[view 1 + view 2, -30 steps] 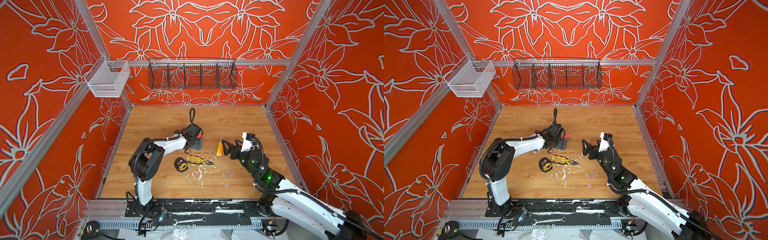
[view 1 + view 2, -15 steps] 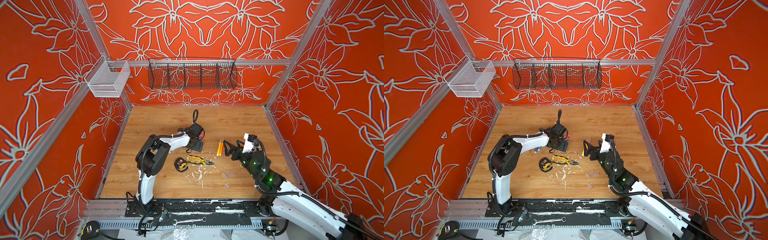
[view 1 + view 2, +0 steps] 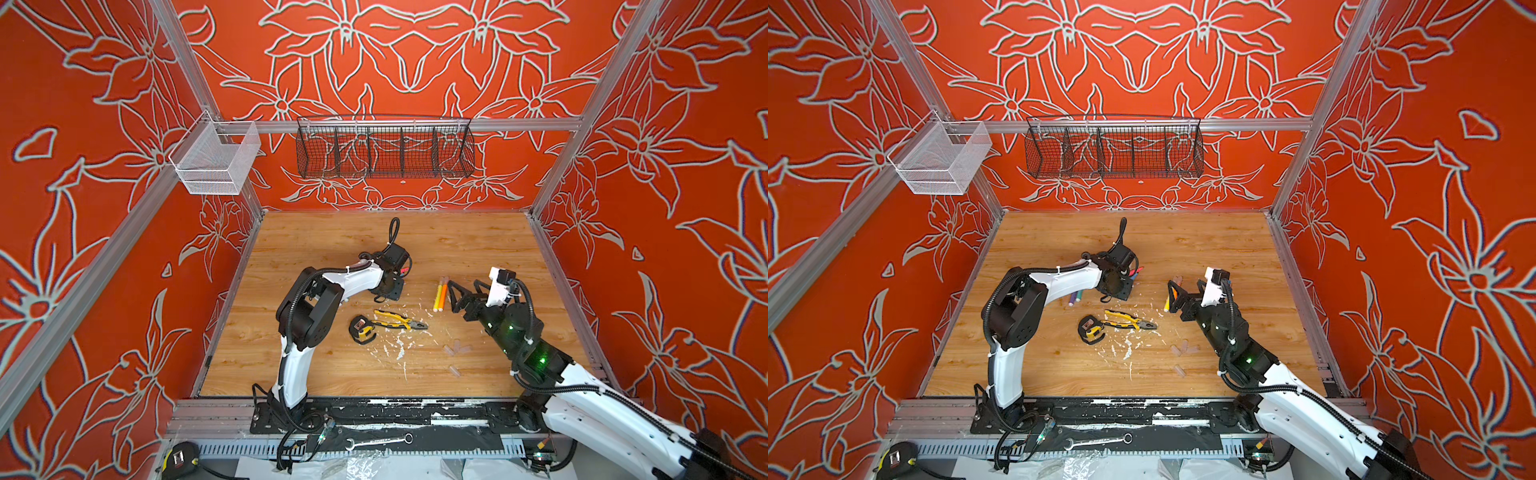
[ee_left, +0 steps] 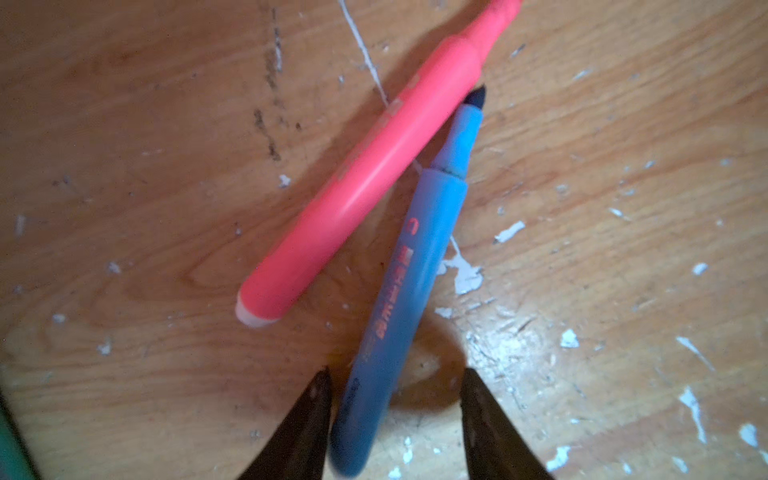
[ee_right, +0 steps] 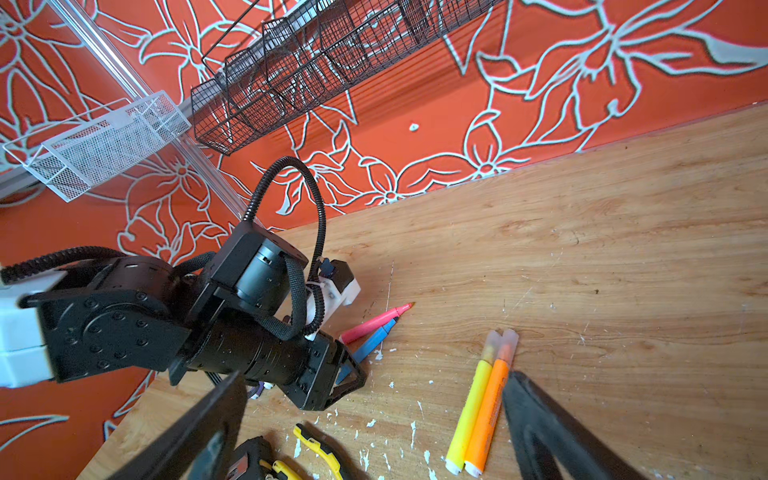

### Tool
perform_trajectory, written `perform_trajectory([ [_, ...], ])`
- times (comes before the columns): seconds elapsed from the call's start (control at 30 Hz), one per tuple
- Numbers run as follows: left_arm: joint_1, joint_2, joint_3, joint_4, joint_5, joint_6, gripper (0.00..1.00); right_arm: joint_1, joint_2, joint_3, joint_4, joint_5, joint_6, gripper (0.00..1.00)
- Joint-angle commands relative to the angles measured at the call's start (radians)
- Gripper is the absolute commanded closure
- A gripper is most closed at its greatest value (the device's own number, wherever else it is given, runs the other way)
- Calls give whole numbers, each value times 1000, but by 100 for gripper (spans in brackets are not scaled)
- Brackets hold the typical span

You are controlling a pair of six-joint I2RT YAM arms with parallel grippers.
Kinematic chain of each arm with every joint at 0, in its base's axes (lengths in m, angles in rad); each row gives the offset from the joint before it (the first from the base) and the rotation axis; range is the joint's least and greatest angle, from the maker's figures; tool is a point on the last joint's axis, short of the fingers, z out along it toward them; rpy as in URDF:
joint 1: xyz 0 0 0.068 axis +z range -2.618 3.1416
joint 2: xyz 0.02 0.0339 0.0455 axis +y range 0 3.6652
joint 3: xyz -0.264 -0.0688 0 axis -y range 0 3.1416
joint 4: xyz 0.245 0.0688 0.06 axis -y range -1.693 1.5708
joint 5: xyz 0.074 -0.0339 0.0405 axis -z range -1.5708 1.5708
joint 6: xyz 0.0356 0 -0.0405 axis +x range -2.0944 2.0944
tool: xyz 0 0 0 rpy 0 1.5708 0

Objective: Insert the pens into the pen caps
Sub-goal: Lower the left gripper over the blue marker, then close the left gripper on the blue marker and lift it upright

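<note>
Straddling blue pen [image 4: 399,282], left gripper [image 4: 395,374] half-spread; right gripper [image 3: 463,286] spread wide, empty.

The walls [image 3: 415,62] are orange-red, patterned all over with large flowers outlined in pale grey. The wooden tabletop [image 3: 457,241] has a light honey grain, flecked white around the yellow-and-black-handled steel pliers [image 3: 392,320]. Beyond the pliers lie a slim coral-pink plastic marker pen [image 4: 374,166] with a white end plug and a slim sky-blue plastic marker pen [image 4: 407,270] with a navy tip and reddish print. Right of the pliers in both top views, a slim yellow marker pen [image 5: 467,411] and a slim orange marker pen [image 5: 488,411] wear frosted clear caps [image 5: 508,345].
</note>
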Motion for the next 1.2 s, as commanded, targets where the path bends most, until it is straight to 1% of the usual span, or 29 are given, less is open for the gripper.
perform_trajectory([
  [0.0,2,44,17,-62,-25,-1,55,-6,-12,-14,6,14,0,2],
  [0.07,1,55,33,-76,-40,0,59,-7,-13,-13,5,14,0,2],
  [0.43,2,108,92,-115,-93,19,60,-9,-14,-18,11,12,9,2],
  [0.47,2,113,95,-116,-92,23,63,-9,-14,-20,12,10,10,2],
  [0.63,2,122,97,-102,-65,41,84,-10,-21,-19,12,15,13,2],
  [0.73,2,113,108,-90,-32,59,93,-10,-32,-22,14,24,14,3],
  [0.83,2,98,164,-101,9,90,100,-10,-51,-24,9,47,7,3],
  [0.87,2,89,186,-109,25,100,100,-10,-63,-24,5,59,3,4],
  [0.93,-1,38,217,-104,72,122,100,-10,-92,-24,-11,88,-6,7],
  [1.0,-7,-46,194,-52,119,136,100,-10,-127,-28,-26,117,-10,9],
  [1.07,-13,-152,126,34,160,143,100,-10,-160,-36,-25,132,-21,8],
  [1.17,-28,-334,-20,163,205,156,100,-11,-177,-47,-8,132,-29,10],
])
